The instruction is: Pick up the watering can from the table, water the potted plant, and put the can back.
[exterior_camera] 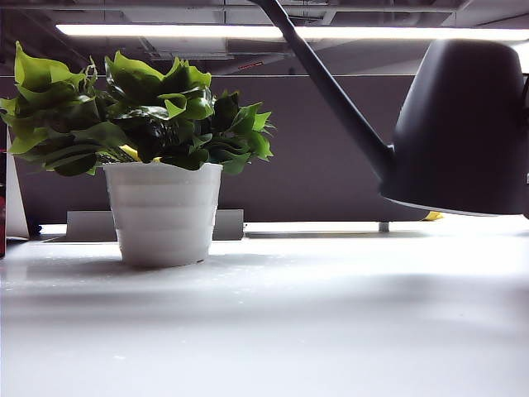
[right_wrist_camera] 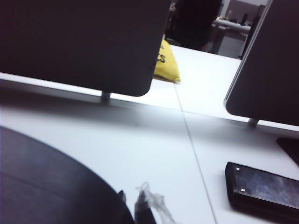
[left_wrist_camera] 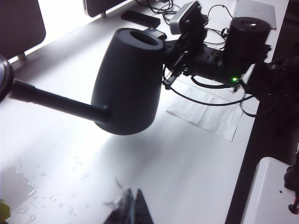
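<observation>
Watering can [exterior_camera: 463, 132], matte black: raised clear of the worktop [exterior_camera: 273, 322] at the right of the exterior view, body tipped, long thin spout running up toward the top centre of the frame, above and to the right of the foliage. In the left wrist view the same can [left_wrist_camera: 128, 84] hangs over the white surface, open mouth uppermost, spout reaching to the left edge of the frame.

Potted plant [exterior_camera: 157, 165]: bushy green leaves in a white ribbed pot, standing upright on the worktop at left of centre in the exterior view, well apart from the can body.

Right pincer [left_wrist_camera: 167, 77]: seen from the left wrist camera at the can's upper rear side, pressed together on the watering can; the handle itself is hidden behind the body. In its own wrist view the fingertips [right_wrist_camera: 140, 207] sit at the bottom edge, beside the can's dark curved wall.

Left pincer [left_wrist_camera: 130, 210]: low in its own view, tips close together, nothing between them, hovering over a wet patch of worktop.

Sundries: water droplets [left_wrist_camera: 46, 196]; paper sheet [left_wrist_camera: 210, 114]; black phone [right_wrist_camera: 264, 186]; yellow bag [right_wrist_camera: 167, 63]; dark partition panels [right_wrist_camera: 79, 42].
</observation>
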`<action>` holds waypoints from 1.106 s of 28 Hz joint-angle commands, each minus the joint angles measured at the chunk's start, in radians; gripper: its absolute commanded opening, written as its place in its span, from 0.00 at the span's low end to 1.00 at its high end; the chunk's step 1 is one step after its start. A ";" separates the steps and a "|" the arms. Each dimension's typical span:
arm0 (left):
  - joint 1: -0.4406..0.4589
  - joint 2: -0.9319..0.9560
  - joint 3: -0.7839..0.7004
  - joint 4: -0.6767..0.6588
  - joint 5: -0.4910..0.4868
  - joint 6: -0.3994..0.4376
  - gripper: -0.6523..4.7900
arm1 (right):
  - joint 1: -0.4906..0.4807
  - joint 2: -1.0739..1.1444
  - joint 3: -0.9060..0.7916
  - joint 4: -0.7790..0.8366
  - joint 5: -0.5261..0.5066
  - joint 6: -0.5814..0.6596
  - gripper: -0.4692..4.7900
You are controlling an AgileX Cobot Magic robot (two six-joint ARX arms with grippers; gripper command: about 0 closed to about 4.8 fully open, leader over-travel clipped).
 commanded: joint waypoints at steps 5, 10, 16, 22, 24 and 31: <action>0.000 0.045 0.001 0.018 0.002 0.056 0.11 | 0.005 0.202 0.014 0.275 -0.039 -0.014 0.08; -0.002 0.095 0.001 0.025 0.040 0.056 0.11 | 0.005 0.241 0.014 0.314 -0.039 -0.017 0.08; -0.008 0.178 0.001 0.109 0.126 0.052 0.11 | 0.005 0.251 0.014 0.330 -0.039 -0.067 0.08; -0.012 0.219 0.001 0.113 0.123 0.049 0.11 | 0.004 0.279 0.014 0.331 -0.039 -0.068 0.08; -0.012 0.220 0.001 0.114 0.121 0.049 0.11 | 0.005 0.304 0.014 0.331 -0.039 -0.069 0.08; -0.012 0.220 0.001 0.111 0.124 0.048 0.11 | 0.005 0.369 0.014 0.404 -0.035 -0.068 0.08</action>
